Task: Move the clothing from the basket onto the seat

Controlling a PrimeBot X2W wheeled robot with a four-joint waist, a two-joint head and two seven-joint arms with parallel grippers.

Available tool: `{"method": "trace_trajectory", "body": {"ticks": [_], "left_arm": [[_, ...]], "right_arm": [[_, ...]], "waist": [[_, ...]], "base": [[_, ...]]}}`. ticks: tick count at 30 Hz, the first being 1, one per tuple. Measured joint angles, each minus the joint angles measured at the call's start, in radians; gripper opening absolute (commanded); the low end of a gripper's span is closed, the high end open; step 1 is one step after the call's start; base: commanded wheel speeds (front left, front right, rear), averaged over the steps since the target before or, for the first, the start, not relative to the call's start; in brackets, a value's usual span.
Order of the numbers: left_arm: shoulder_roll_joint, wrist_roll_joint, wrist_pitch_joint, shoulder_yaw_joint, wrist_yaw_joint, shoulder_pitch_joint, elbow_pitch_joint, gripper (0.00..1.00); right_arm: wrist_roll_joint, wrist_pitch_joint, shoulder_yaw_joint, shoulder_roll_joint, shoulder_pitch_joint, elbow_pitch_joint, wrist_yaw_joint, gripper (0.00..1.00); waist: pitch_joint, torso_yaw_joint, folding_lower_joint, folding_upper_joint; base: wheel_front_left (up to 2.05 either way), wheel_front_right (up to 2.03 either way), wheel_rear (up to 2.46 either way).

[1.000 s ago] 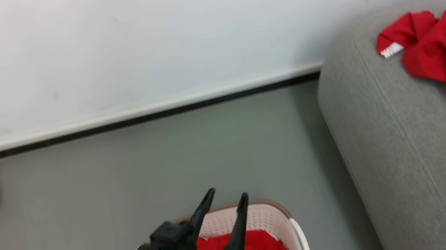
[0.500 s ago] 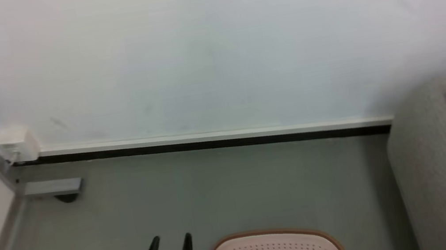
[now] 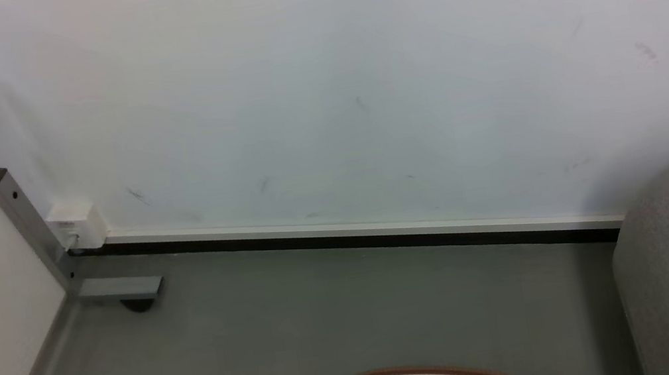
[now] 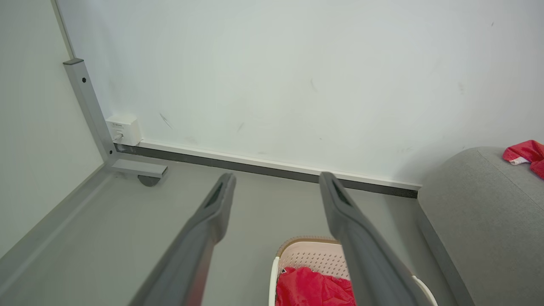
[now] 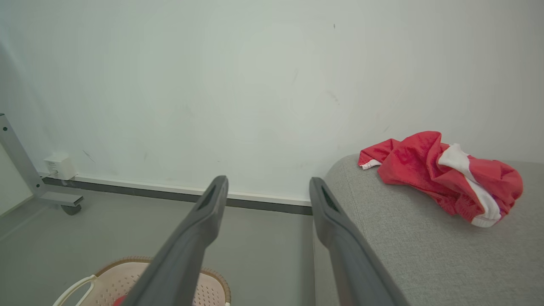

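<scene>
**Both grippers wide and empty; one red piece in basket, one on seat**

left gripper [image 4: 276, 187]: jaws spread wide, nothing between the fingers, hanging in air over the floor [image 4: 238, 238]. In the head view its tips poke up at the bottom edge, left of the basket [image 3: 431, 371].

right gripper [image 5: 267, 187]: same, spread wide and empty. Head view puts its tips at the bottom right, in front of the seat [image 5: 425, 246].

The basket stands on the floor near the seat's rounded end, with a strip of floor between them in the left wrist view. Brown rim up, perforated wall and white side handle visible.

red clothing [image 4: 314, 289] is crumpled inside the basket, below the rim. A second red piece [image 5: 437, 174] with white trim is heaped on top of the seat near the rounded end, close to the wall [image 3: 318, 83]. It lies fully on the cushion, nothing hanging over the edge.

Beyond that, the wall is white and lightly scuffed, with a pale skirting [image 3: 341, 232] over a dark strip. In the left corner a grey metal post [image 3: 25, 223] has a foot on a caster, and a small white box [image 3: 77, 225] touches its base.
</scene>
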Motion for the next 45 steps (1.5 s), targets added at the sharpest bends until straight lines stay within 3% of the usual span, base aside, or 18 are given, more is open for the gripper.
{"method": "trace_trajectory", "body": {"ticks": [14,28,37,45], "left_arm": [[-0.066,0.09,0.0,0.093,-0.092,0.011,0.022,1.0],[-0.106,0.143,0.0,0.149,-0.136,0.016,0.043,1.0],[-0.123,0.174,0.0,0.129,-0.169,-0.005,0.083,1.0],[-0.136,0.197,0.035,0.049,-0.189,-0.1,0.215,1.0]], "right_arm": [[-0.014,0.0,0.01,0.016,-0.004,0.015,0.0,1.0],[-0.015,0.0,0.028,0.014,-0.011,0.02,0.0,1.0],[-0.013,0.0,0.03,0.001,-0.026,0.008,0.0,1.0],[-0.013,0.0,0.055,-0.01,-0.064,-0.039,0.0,1.0]], "waist": [[-0.004,-0.04,0.0001,0.0],[0.002,-0.061,0.0001,0.0],[0.028,-0.095,0.0001,0.0],[0.083,-0.15,0.0001,0.0]], "base": [[0.0,0.0,0.0],[0.0,0.0,0.0],[0.0,0.0,0.0],[0.0,0.0,0.0]]}}
